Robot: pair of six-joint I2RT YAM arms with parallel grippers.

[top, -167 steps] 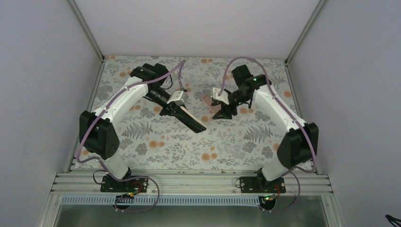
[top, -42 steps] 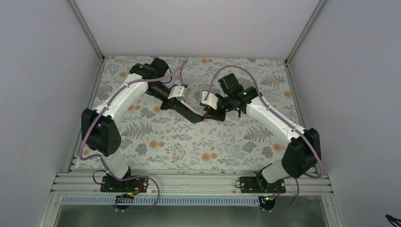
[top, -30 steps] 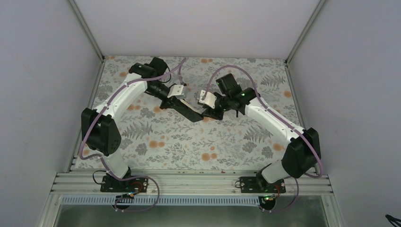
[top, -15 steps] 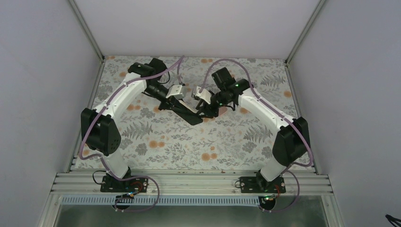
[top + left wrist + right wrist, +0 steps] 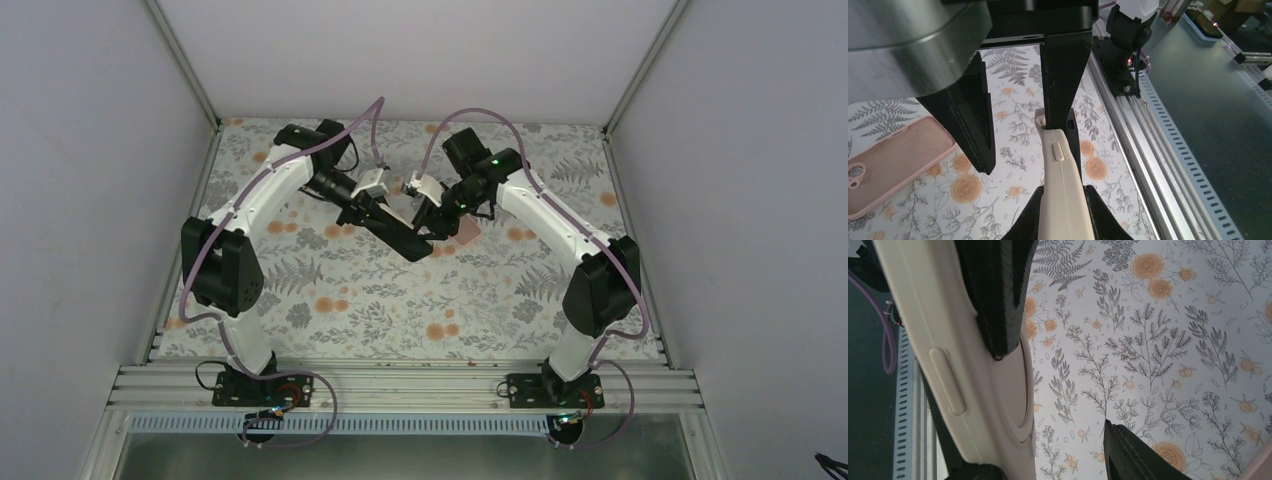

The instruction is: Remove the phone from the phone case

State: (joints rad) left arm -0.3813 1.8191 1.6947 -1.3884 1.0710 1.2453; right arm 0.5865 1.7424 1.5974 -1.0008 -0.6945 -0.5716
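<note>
My left gripper is shut on a phone in a cream case, held off the table with its dark screen up. In the left wrist view the fingers clamp the case's side edge, which bears a button. My right gripper is open and straddles the phone's free end. Its black fingers show at the top of the left wrist view. In the right wrist view the case's back, with a round ring, fills the left between my open right gripper's jaws.
A pink phone case with a camera hole lies flat on the floral tablecloth, just right of the grippers in the top view. The aluminium rail runs along the near edge. White walls enclose three sides.
The right gripper has swung left from over the pink case to the phone's free end. The left arm has drawn the phone slightly toward the back.
</note>
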